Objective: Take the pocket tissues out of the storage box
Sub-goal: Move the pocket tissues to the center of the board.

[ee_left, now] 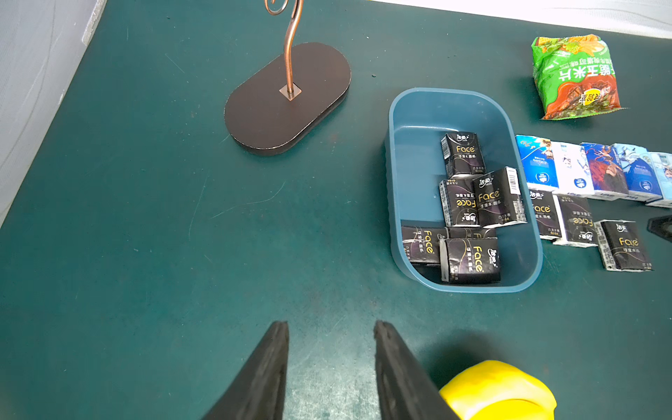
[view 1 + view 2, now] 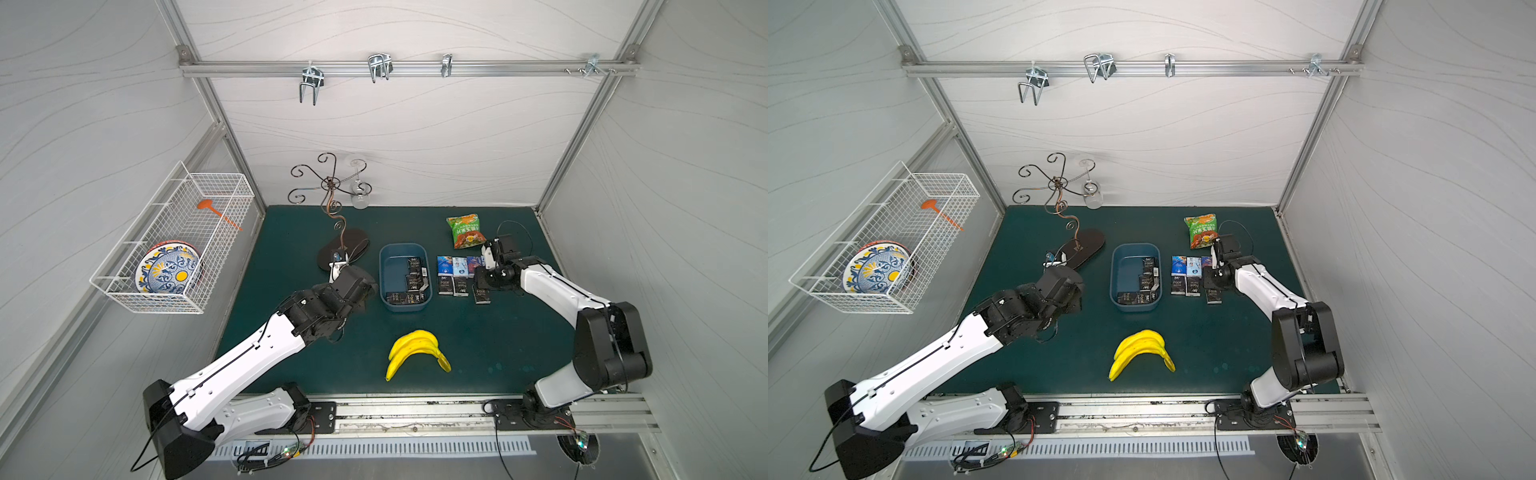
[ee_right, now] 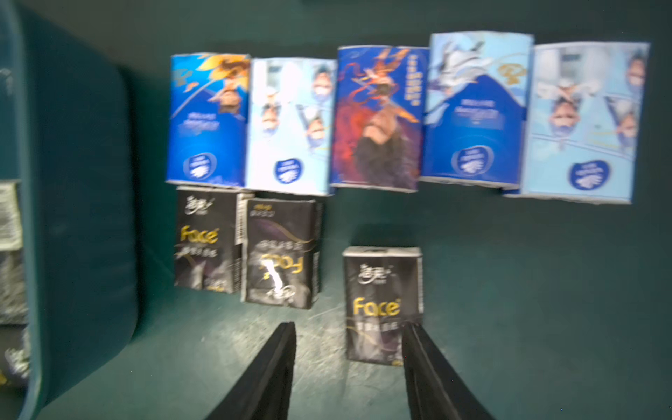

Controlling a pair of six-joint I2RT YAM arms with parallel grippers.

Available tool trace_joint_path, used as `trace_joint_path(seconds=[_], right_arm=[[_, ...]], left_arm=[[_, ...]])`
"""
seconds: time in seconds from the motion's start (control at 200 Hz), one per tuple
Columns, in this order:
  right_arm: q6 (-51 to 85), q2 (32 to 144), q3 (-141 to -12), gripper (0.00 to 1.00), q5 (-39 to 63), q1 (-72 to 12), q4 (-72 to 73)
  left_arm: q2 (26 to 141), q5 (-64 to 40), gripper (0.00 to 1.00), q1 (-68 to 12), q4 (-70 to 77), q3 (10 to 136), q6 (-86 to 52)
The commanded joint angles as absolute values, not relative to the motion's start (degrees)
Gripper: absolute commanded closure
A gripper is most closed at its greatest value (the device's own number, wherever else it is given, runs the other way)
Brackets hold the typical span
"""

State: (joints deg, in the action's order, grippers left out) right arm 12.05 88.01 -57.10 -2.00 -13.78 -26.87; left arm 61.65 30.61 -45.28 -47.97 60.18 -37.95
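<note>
Several black pocket tissues (image 1: 500, 198) lie in the storage box (image 1: 414, 156) midway across the counter (image 1: 182, 218), more in rows just right of it; light, soft and slick-wrapped, they likely want pinching across the narrow sides, left jaws and right jaws part-open, empty.

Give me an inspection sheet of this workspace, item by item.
Surface: green mat, lightly scratched.
Job's things: storage box holds several black tissue packs; five picture-printed packs and three black packs lie on the mat beside it.
Clutter: banana bunch, snack bag, metal stand with a hanging glass.
Grippers: left gripper open, empty; right gripper open over the lone black pack.
Cables: cable loops at the right wrist; loose wires at the front rail.
Surroundings: wall-mounted wire basket with patterned plates and an orange utensil; hooks on the back rail.
</note>
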Motion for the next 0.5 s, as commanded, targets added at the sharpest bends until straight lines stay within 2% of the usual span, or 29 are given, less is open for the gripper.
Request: trace_joint_path(seconds=[0.0,0.215,0.36,0.495], right_arm=[[12.50,88.78,-54.76,0.48,1.27,-11.85,-26.09],[13.09,92.59,-53.64,0.49,2.88,-10.84,-24.80],[12.83,95.32,-54.75,0.59,3.30,-10.95,-25.40],[12.95,96.08,-55.47,0.60,3.07,-10.90,-25.61]], left_arm=[[61.16,30.78,0.57,-45.40,-46.23,62.34,-37.70],[61.14,30.35,0.57,-45.39,-46.32,62.29,-37.84],[60.27,30.91,0.57,-45.40,-46.59,61.90,-37.88],[59.72,31.15,0.57,-45.40,-46.76,61.82,-37.88]])
